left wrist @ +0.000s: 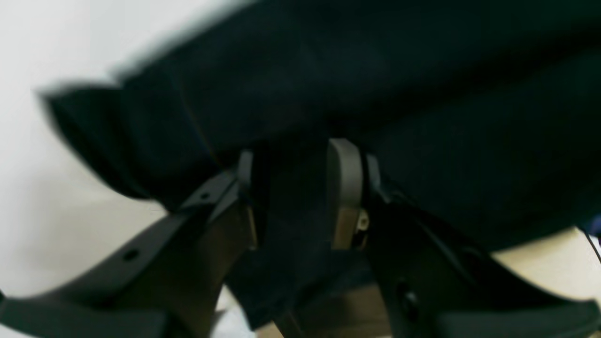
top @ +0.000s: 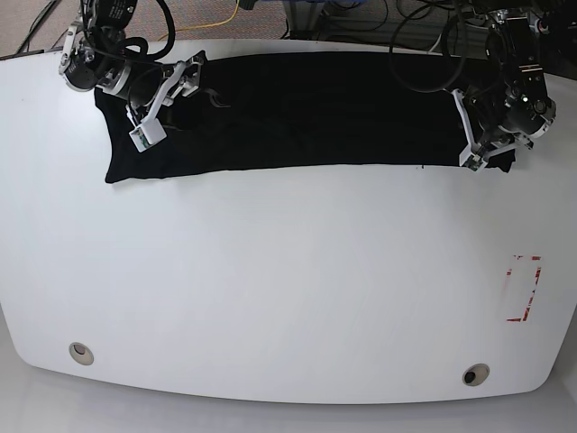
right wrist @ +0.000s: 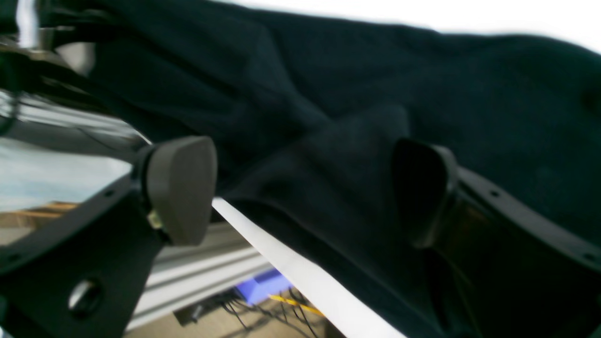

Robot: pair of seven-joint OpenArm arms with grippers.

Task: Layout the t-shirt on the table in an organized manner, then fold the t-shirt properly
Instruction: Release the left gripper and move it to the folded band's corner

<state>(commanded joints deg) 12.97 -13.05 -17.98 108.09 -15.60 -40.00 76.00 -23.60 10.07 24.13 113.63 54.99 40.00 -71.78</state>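
The black t-shirt (top: 306,113) lies as a long flat band along the far edge of the white table (top: 288,289). At its right end in the base view, my left gripper (top: 491,153) is shut on a fold of the t-shirt (left wrist: 422,141); in the left wrist view the cloth fills the gap between the left gripper's (left wrist: 293,178) fingers. At the shirt's left end, my right gripper (top: 171,95) stands open. In the right wrist view its (right wrist: 300,188) fingers are spread wide on either side of a ridge of the t-shirt (right wrist: 328,155) near the table's edge (right wrist: 291,263).
Two round grommet holes (top: 81,352) (top: 475,374) sit near the front edge, and a red tape mark (top: 525,289) lies at the right. Below the table's edge in the right wrist view are a metal rail (right wrist: 202,272), a blue box (right wrist: 263,286) and loose cables (right wrist: 244,314).
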